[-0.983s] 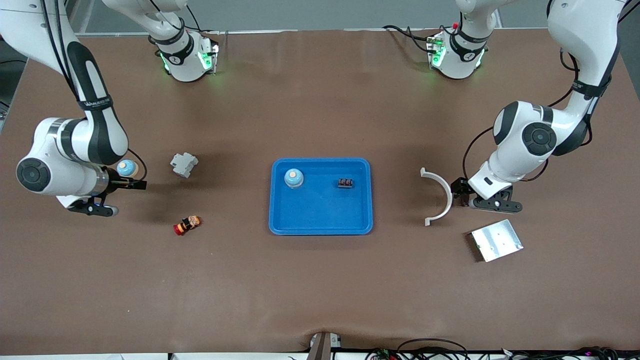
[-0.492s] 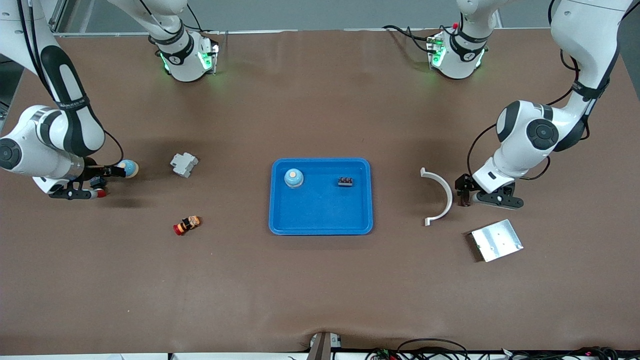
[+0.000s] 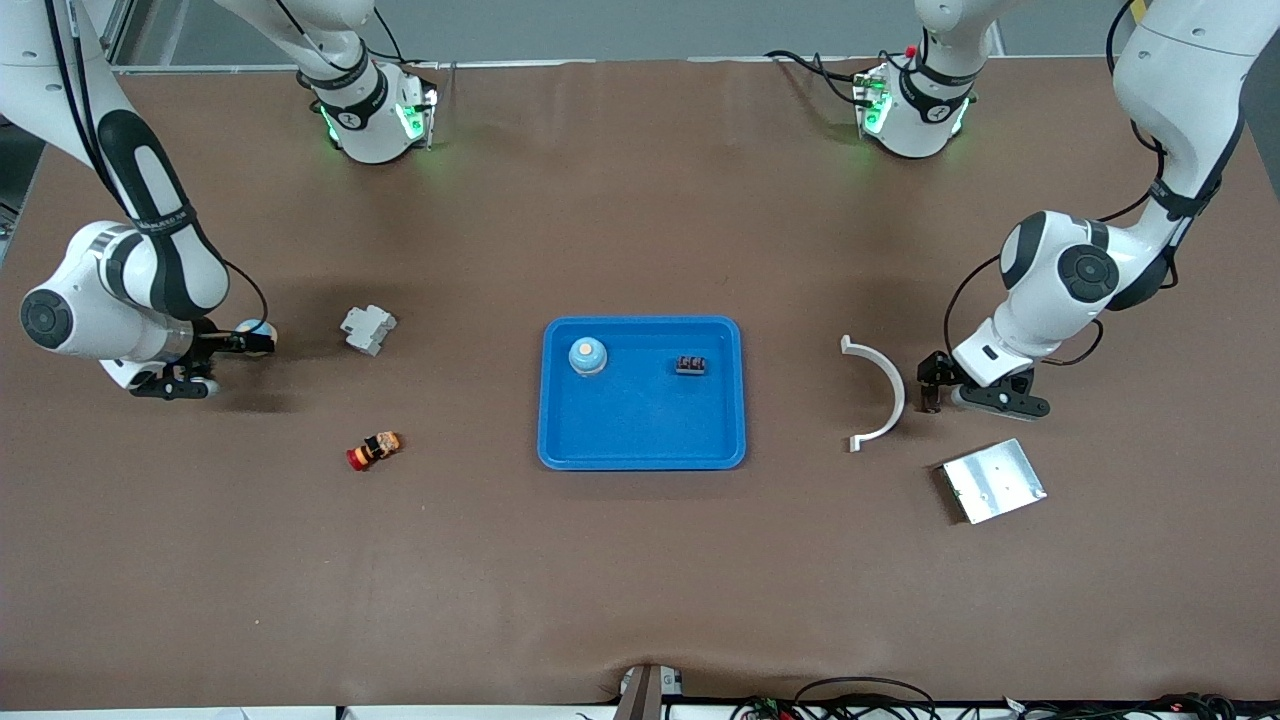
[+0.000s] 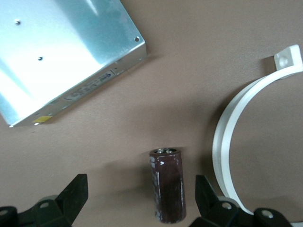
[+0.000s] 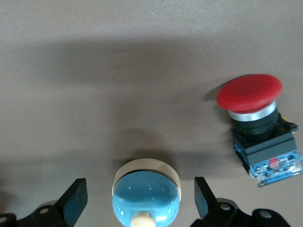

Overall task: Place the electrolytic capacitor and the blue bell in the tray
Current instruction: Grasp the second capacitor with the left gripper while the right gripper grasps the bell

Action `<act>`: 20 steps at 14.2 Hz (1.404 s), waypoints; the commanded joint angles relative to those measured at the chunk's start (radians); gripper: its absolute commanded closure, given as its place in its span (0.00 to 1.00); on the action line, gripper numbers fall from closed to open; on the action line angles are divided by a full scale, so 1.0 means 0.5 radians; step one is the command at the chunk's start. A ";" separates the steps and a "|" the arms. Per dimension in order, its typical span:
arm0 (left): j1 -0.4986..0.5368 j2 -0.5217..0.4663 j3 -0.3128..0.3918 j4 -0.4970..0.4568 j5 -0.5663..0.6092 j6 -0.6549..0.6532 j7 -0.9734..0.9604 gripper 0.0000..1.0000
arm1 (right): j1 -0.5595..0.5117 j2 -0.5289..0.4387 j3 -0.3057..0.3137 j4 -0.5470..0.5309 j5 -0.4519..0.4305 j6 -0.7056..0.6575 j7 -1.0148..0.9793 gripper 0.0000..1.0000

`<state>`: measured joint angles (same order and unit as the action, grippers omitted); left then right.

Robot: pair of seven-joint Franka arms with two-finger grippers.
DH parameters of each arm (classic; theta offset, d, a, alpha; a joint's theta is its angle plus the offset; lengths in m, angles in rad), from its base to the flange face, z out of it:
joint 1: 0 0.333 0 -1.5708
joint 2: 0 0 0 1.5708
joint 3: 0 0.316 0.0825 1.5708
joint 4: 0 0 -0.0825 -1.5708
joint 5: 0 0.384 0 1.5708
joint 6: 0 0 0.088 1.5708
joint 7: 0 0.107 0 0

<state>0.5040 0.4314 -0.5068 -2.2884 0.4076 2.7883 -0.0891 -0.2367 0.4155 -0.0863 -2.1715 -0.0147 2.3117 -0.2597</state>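
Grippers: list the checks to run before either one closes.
1. Left gripper open: ok.
2. Capacitor between the left jaws: ok, though off-centre.
3. White bracket clear of the left jaws: cannot tell; it runs right beside one.
4. Right gripper open, blue bell between its jaws: ok.
5. Red push button clear of the right jaws: ok.
6. Tray has bare floor left: ok.

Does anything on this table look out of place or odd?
Mildly odd: the blue tray already holds a blue bell and a small dark part, yet each open hand hovers over another one: the right hand over a second bell, the left hand over a capacitor.
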 commanded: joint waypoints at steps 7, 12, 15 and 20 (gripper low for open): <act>0.026 0.110 -0.014 -0.010 0.038 0.124 -0.003 0.00 | -0.005 0.016 0.016 -0.038 0.035 0.016 -0.008 0.00; 0.032 0.116 0.001 -0.013 0.038 0.127 -0.009 0.05 | -0.018 0.049 0.016 -0.047 0.035 0.037 -0.011 0.00; 0.032 0.113 0.001 -0.016 0.041 0.127 -0.012 0.56 | -0.011 0.065 0.016 -0.047 0.029 0.025 -0.011 0.00; 0.029 0.094 0.013 -0.010 0.044 0.112 -0.006 1.00 | -0.018 0.074 0.016 -0.044 0.023 0.015 -0.027 0.00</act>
<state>0.5107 0.4896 -0.4997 -2.2860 0.4078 2.8320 -0.0892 -0.2366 0.4524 -0.0845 -2.1885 -0.0141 2.3206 -0.2600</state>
